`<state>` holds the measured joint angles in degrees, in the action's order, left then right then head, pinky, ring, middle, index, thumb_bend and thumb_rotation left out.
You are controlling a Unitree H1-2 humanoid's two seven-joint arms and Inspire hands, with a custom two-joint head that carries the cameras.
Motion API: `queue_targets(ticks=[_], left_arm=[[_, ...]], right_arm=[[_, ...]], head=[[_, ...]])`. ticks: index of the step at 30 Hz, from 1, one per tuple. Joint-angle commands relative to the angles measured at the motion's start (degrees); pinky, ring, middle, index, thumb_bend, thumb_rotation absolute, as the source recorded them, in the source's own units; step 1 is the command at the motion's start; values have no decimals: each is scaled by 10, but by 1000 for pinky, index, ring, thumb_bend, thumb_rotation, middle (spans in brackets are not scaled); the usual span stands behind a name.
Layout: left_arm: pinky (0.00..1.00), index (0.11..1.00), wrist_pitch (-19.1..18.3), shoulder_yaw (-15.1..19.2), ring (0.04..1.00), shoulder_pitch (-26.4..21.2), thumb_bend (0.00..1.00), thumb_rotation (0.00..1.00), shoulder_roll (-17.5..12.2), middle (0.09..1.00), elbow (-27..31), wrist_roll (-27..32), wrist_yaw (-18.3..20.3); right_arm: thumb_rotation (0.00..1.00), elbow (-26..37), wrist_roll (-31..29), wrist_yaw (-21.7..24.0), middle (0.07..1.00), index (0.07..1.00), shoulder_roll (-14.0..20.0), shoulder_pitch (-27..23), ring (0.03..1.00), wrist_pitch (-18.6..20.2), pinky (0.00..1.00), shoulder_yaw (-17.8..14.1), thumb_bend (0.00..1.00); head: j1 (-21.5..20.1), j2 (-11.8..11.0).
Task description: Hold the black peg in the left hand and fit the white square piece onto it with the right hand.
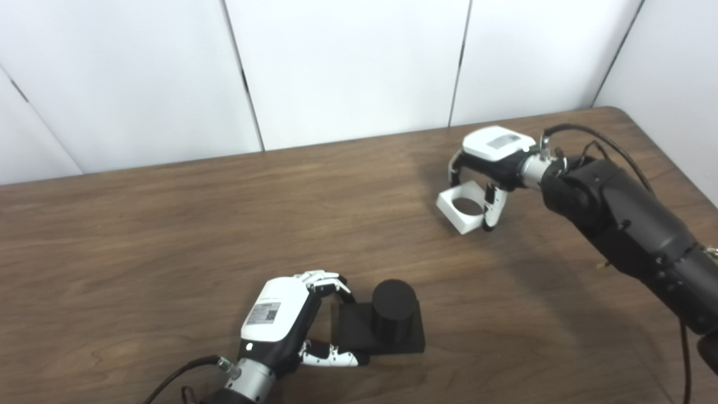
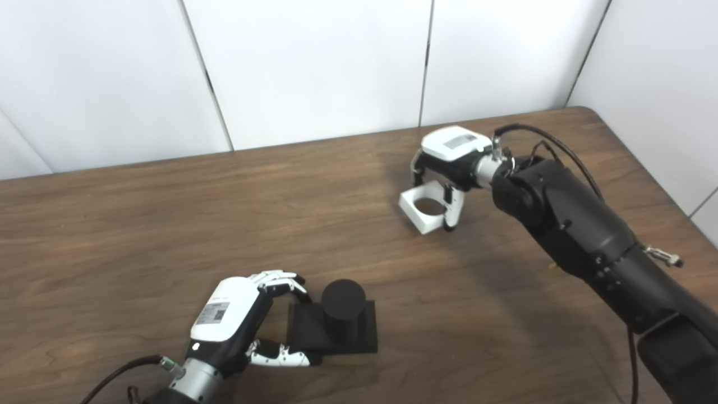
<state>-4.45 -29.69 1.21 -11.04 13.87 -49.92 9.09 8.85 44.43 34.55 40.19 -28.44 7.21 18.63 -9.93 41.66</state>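
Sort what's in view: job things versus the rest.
Job: peg at left robot hand, fingers around its base; white piece in right robot hand.
Rest: table, wall panels. No loose items visible.

Lab test cell, bare white partition panels [image 1: 348,67], brown wooden table [image 1: 168,224]

The peg [image 1: 394,315] stands upright on its square base, which rests on the table [image 1: 168,235] near the front edge. The left hand [image 1: 291,325] is just left of the base, fingers touching it. Far back right, well apart, the square piece [image 1: 463,209] sits tilted within the right hand [image 1: 487,168].
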Motion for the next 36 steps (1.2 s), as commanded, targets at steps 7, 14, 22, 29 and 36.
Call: queue_targets(ticks=[7, 14, 22, 29, 36], left_arm=[[767, 490, -19, -22, 821, 12, 510, 47, 5, 775, -46, 0, 49], [775, 490, -19, -23, 822, 8, 510, 48, 9, 774, -50, -5, 48], [767, 491, -26, -23, 830, 6, 509, 50, 13, 780, -48, -9, 56], [772, 490, -25, -23, 823, 6, 510, 49, 15, 772, -45, -12, 53], [780, 490, -26, -23, 825, 6, 510, 49, 16, 768, -41, -13, 55]], right_arm=[[134, 211, -13, 187, 744, 488, -1, -63, 793, 88, 876, -7, 514], [132, 309, -12, 274, 756, 487, -26, -79, 818, 130, 883, -11, 518], [135, 380, -1, 346, 778, 485, -54, -98, 858, 154, 899, -3, 518], [131, 392, -6, 366, 772, 484, -54, -100, 858, 158, 891, 14, 520], [130, 390, -22, 352, 760, 484, -39, -81, 843, 155, 866, 17, 520]], head=[[8, 7], [15, 13], [17, 21], [18, 34], [16, 40]])
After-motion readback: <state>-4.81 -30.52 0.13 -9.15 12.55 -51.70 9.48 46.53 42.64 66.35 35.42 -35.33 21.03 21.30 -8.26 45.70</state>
